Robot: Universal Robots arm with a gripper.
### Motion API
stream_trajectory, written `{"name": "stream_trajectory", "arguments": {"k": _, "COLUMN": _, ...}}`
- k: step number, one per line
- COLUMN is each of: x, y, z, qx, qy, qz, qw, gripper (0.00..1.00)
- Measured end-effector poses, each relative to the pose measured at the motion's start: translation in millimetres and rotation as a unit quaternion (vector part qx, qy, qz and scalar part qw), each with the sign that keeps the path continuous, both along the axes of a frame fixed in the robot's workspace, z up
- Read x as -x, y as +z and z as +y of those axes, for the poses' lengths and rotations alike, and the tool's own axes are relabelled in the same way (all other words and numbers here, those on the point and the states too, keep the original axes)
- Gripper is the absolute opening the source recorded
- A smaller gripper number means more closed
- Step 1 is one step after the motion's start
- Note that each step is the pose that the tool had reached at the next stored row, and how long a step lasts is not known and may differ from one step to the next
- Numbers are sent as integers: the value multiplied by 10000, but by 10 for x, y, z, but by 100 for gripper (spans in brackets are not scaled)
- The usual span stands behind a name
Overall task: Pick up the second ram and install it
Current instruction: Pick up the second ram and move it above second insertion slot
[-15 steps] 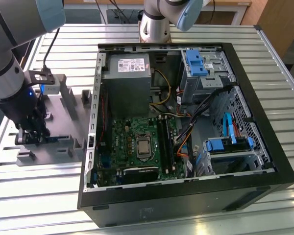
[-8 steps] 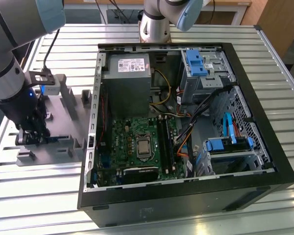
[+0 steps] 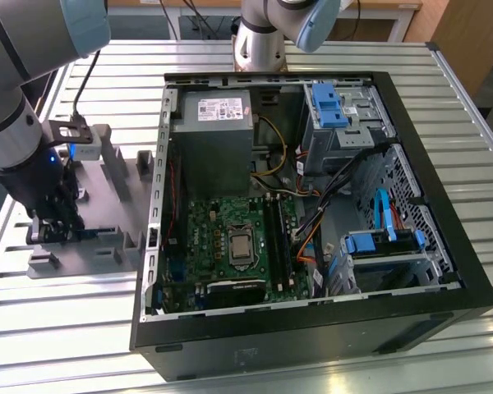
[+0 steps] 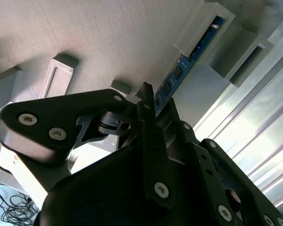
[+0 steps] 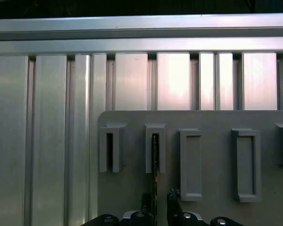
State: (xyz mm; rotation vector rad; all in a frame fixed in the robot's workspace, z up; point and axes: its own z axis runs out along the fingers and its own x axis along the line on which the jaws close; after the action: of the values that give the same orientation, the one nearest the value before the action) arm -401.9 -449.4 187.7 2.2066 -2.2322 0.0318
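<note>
At the grey fixture tray (image 3: pixel 119 164), the second ram (image 4: pixel 179 68) stands half hidden between posts; the downward-pointing hand (image 5: pixel 159 200) straddles it, fingers apart.

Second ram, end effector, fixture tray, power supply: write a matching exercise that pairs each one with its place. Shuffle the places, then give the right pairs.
Things:
1. second ram
2. end effector
3. fixture tray
4. power supply

Places:
A. on the slatted table, beside the computer case
B. inside that case, next to the motherboard
C. standing on edge in a slot of the tray
D. low over the tray, right at the ram

Pairs: 1-C, 2-D, 3-A, 4-B
</note>
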Motion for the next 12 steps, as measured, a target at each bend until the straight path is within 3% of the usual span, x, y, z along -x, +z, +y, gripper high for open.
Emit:
{"name": "stream_trajectory", "arguments": {"k": 3, "x": 0, "y": 0, "z": 0, "qx": 0, "qy": 0, "qz": 0, "qw": 10000, "gripper": 26}}
{"name": "stream_trajectory", "arguments": {"k": 6, "x": 0, "y": -1, "z": 0, "qx": 0, "qy": 0, "qz": 0, "qw": 10000, "gripper": 14}}
{"name": "stream_trajectory", "arguments": {"k": 12, "x": 0, "y": -1, "z": 0, "qx": 0, "qy": 0, "qz": 0, "qw": 10000, "gripper": 14}}
